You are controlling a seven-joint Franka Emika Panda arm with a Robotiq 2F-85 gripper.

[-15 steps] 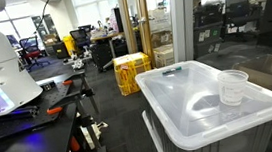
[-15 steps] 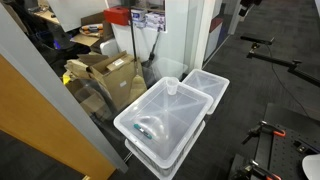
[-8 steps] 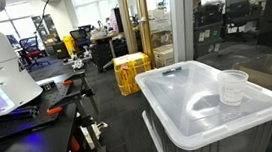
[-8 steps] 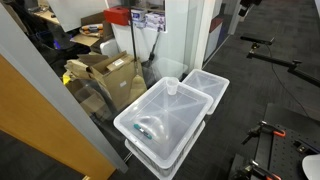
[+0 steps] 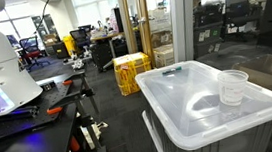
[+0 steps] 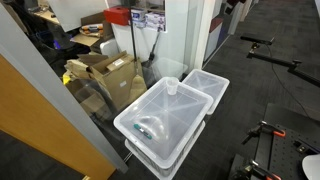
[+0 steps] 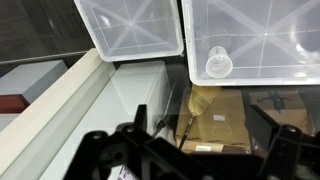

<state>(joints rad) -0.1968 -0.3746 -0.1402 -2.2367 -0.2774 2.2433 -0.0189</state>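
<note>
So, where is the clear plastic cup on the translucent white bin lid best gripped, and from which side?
Grip the clear plastic cup across its side wall, just below the rim, coming from above. It stands upright, mouth up, on the translucent white bin lid, and its round tapered wall looks thin, so probably squeeze gently.

Gripper (image 7: 190,158) black, matt. Just ahead of it are tan-brown cardboard boxes (image 7: 228,118); further ahead stands a clear, colourless cup (image 7: 218,65) on a translucent milky-white bin lid (image 7: 270,25) moulded with a raised X pattern, beside a second lid (image 7: 130,25) of the same tint and pattern. In an exterior view, a teal marker (image 5: 173,70) shows on the bin lid beneath the cup, with a bright yellow crate (image 5: 132,72) on the dark grey floor (image 5: 108,99).
</note>
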